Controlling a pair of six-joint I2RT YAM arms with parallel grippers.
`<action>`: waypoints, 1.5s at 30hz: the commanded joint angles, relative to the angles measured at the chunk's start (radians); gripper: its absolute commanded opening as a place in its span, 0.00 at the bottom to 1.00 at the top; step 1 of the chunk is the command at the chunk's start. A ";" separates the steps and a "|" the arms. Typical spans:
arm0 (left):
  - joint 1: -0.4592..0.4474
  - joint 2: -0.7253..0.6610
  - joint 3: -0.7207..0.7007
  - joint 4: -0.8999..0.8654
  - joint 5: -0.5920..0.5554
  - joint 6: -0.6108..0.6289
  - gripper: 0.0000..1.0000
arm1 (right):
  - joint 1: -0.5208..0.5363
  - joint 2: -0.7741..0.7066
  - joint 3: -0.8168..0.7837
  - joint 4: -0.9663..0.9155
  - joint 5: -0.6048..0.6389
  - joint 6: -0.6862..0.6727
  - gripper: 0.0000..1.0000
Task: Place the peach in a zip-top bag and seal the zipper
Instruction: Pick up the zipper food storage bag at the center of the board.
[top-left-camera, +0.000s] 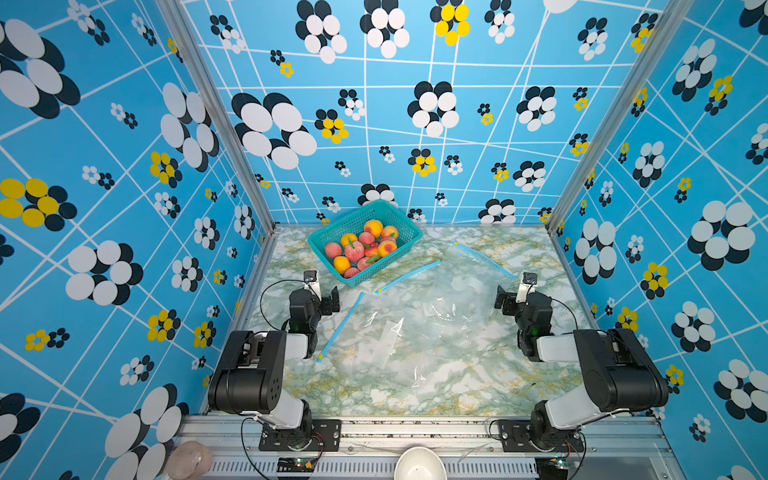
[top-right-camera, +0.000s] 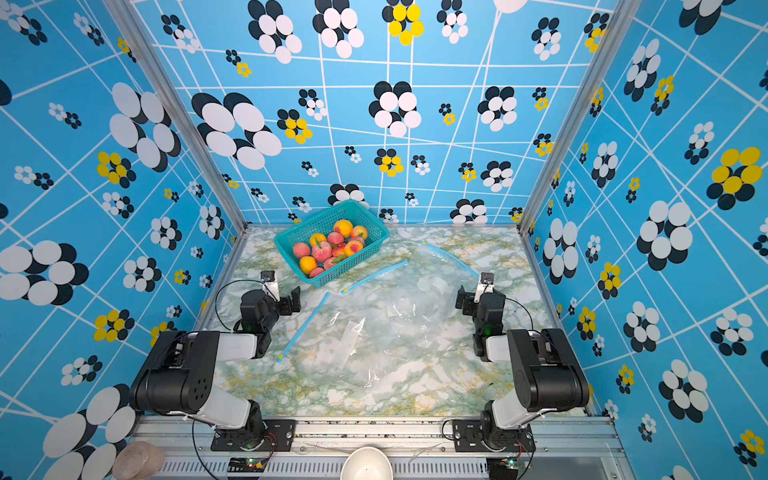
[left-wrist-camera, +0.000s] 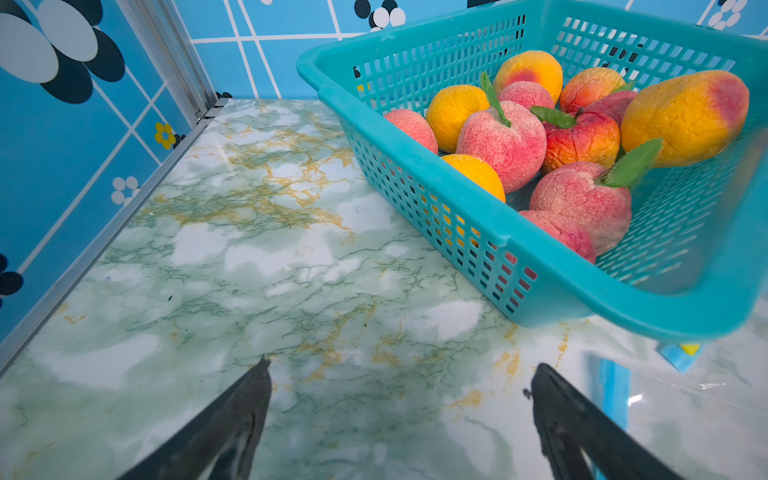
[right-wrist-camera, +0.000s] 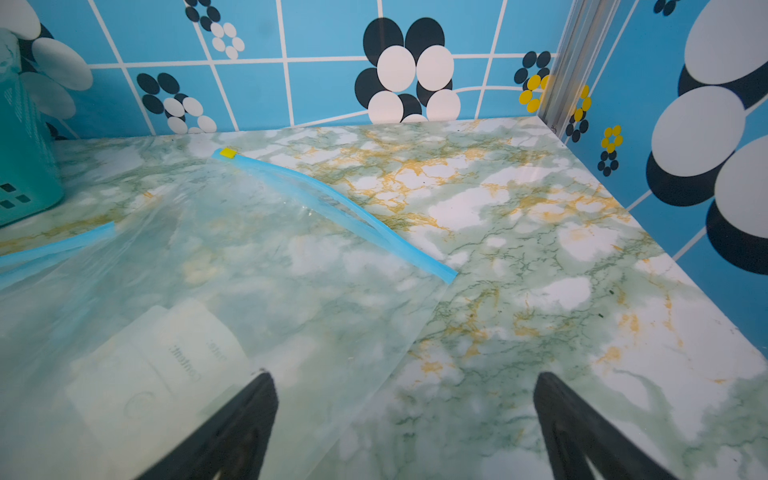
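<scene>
Your left gripper (left-wrist-camera: 399, 365) and right gripper (right-wrist-camera: 401, 374) flank the desk (top-left-camera: 415, 395), fingers apart, empty. Peaches (top-left-camera: 361, 249) sit in the far basket (top-left-camera: 328, 264); zip-top bags (top-left-camera: 457, 291) sprawl between the arms, open desk along the near edge.

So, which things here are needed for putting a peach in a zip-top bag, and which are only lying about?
For the job:
- peaches in the teal basket
- clear zip-top bags with blue zippers, flat on the table
- left gripper and right gripper, both open and empty

Only lying about:
- white bowl, beyond the table's front edge
- pinkish round object, also there
</scene>
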 joint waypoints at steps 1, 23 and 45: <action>0.007 0.003 0.009 0.006 0.021 -0.007 0.99 | -0.008 0.008 0.027 -0.012 -0.010 -0.010 0.99; 0.018 0.000 0.002 0.019 0.045 -0.017 0.99 | -0.020 0.007 0.025 -0.014 -0.026 -0.003 0.99; 0.034 -0.203 0.565 -1.172 -0.141 -0.471 0.96 | 0.247 -0.365 0.494 -1.066 -0.004 0.172 0.93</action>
